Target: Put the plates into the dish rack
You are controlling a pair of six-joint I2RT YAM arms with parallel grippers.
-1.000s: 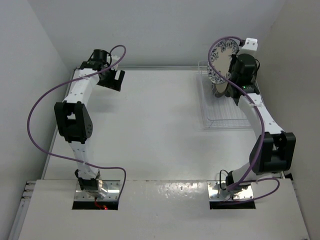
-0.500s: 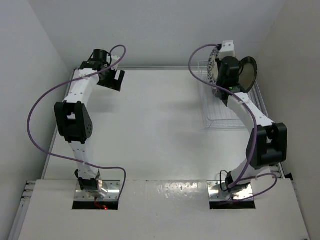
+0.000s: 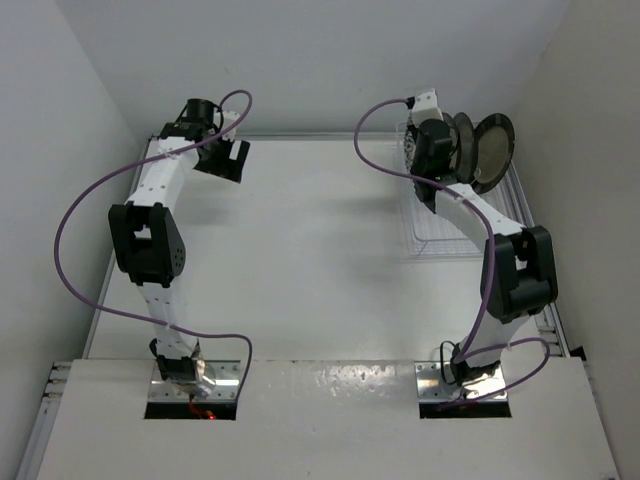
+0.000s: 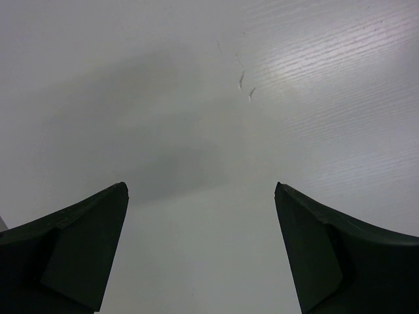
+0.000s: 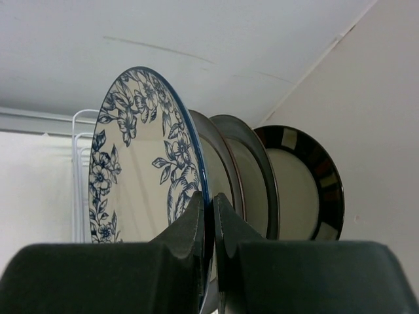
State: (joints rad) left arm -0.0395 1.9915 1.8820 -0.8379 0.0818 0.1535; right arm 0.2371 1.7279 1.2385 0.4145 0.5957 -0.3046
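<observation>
Now the dish rack (image 3: 448,232) carries three plates upright at its far end: two grey-rimmed plates (image 5: 258,183) side by side and, beyond them on the side nearest the right wall, the striped-rim plate (image 5: 302,191). The floral plate (image 5: 141,163) stands on edge on the other side of the grey-rimmed pair, close beside them and parallel. It is pinched at its rim by the right gripper (image 5: 211,204), whose fingers are closed tight on either face of it. Whether its bottom edge sits in a slot of the dish rack cannot be told. The near half of the dish rack holds nothing.

The dish rack lies on a white table (image 3: 300,230), against its far right corner, with plain white walls (image 3: 300,60) closing in the back and both sides.

The right arm (image 3: 485,212) reaches up over the dish rack, its wrist above the far end. The left arm (image 3: 160,190) is bent far across the table from the dish rack, its left gripper (image 4: 200,190) spread wide, holding nothing and facing bare white surface.
</observation>
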